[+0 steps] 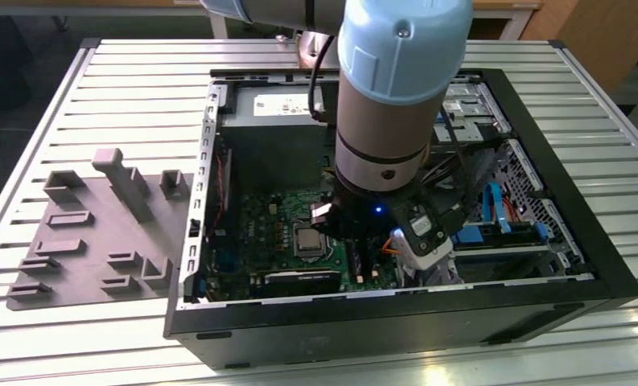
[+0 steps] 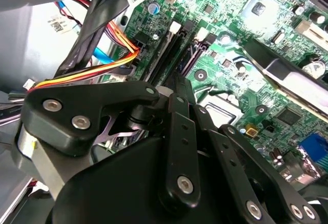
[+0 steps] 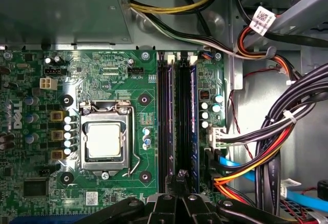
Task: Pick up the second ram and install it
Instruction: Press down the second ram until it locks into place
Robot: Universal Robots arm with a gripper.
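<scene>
The bench is made of ribbed metal slats, and it carries an open computer case and, on the exterior view's left, a grey tray with raised holders. The robot arm reaches down into the case, above the green motherboard. On the motherboard sits the processor socket with its metal frame, and beside it run the long black memory slots. In the first wrist view a dark blue stick with small chips, the second ram, stands on edge in the slot nearest to the bundle of coloured cables. The pincer is just over the near end of the slots, beside the ram. Its fingers are together
</scene>
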